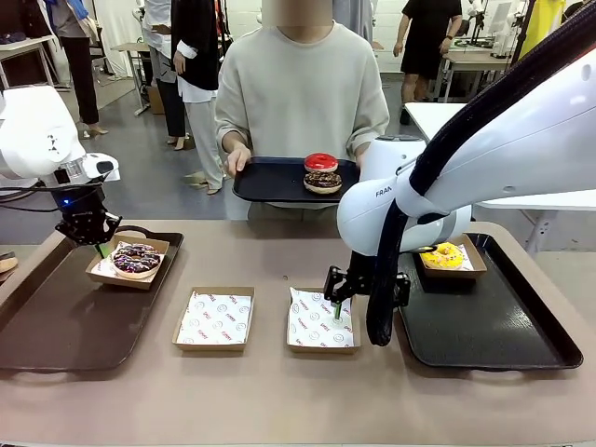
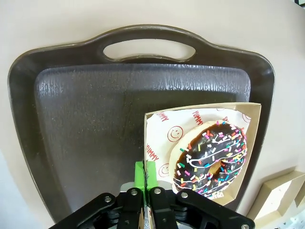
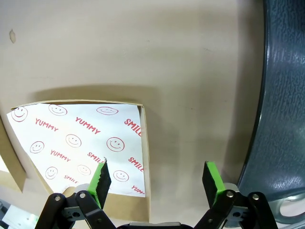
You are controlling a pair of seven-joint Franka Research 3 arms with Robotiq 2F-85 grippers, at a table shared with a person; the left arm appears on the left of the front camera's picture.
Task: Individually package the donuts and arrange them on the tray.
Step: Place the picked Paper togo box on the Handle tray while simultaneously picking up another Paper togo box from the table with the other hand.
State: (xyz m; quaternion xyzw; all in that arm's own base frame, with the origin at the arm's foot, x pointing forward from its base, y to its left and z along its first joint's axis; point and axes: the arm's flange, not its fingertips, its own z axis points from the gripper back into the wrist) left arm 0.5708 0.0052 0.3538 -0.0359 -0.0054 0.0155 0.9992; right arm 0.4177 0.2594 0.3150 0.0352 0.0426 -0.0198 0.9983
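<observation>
A dark chocolate donut with coloured sprinkles (image 2: 212, 160) lies in a shallow cardboard box (image 2: 251, 125) lined with smiley-print paper. The box sits at the far end of a brown tray (image 2: 95, 143) on the robot's left side of the table. The left gripper (image 2: 145, 174) has its green pads pressed together right at that box's edge; whether cardboard is nipped between them cannot be told.

A yellow-glazed donut (image 1: 443, 254) rests in a second box (image 1: 478, 258) at the far end of a black tray (image 1: 484, 335) on the right. Across the table, a person holds a dark serving tray (image 1: 270, 182) carrying a glossy red donut (image 1: 320, 162) stacked on a dark drizzled donut (image 1: 323, 182).

Two empty lined boxes lie between the trays. The right gripper (image 3: 156, 167) hangs with its jaws spread wide over the edge of the right-hand empty box (image 3: 146, 157), one finger above the paper, the other above the bare table (image 3: 143, 47).
</observation>
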